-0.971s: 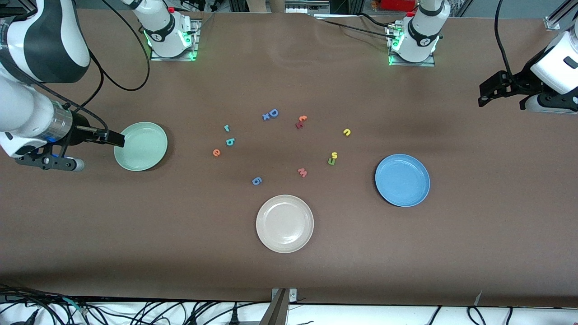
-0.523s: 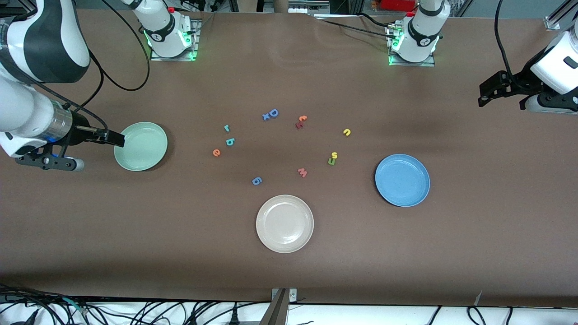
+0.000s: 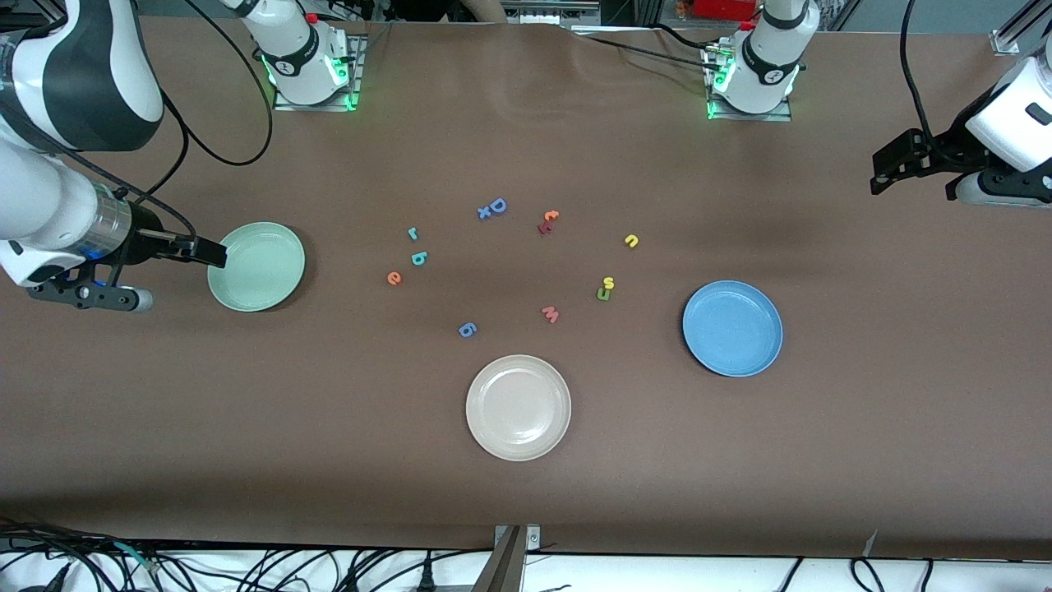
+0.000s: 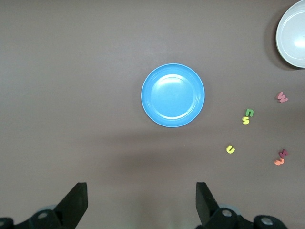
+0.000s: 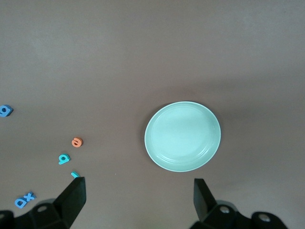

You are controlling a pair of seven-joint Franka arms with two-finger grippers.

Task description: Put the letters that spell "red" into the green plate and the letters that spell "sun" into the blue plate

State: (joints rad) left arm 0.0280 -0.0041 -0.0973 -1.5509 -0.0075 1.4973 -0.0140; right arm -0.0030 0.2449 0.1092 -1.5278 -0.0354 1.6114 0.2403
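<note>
Basically nothing placed: green plate [image 3: 256, 266] and blue plate [image 3: 732, 328] hold no letters. Left gripper [image 3: 892, 171] and right gripper [image 3: 205, 252] hover, fingers apart, at opposite desk edges.

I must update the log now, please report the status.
Left gripper open, over bare table; right gripper open beside green plate. Blue plate empty too. All the letters on table, e included. Nothing blocking.

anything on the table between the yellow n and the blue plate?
Nothing: bare brown table between the yellow n and the blue plate. The front view shows it; the left wrist view agrees.
</note>
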